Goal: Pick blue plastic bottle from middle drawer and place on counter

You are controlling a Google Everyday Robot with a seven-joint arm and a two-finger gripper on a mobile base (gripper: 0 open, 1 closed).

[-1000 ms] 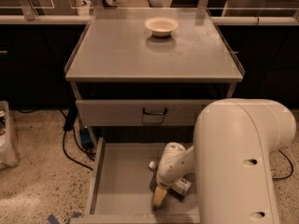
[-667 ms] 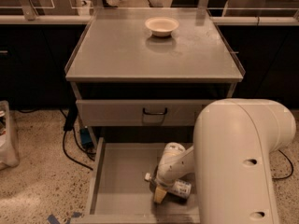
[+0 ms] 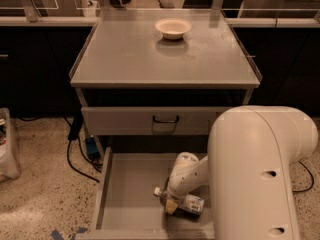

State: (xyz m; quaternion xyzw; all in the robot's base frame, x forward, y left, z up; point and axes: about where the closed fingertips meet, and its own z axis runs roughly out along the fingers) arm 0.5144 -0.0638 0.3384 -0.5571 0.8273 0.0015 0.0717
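Middle drawer: end effector at lying blue plastic bottle.

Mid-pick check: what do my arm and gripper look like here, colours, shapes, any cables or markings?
The arm is a smooth cream-white shell: a big rounded housing with two small dark oval holes, then a slimmer rounded section. The gripper, down in the middle drawer by the bottle, ends in a tan tip. No cables or printed markings show on them.
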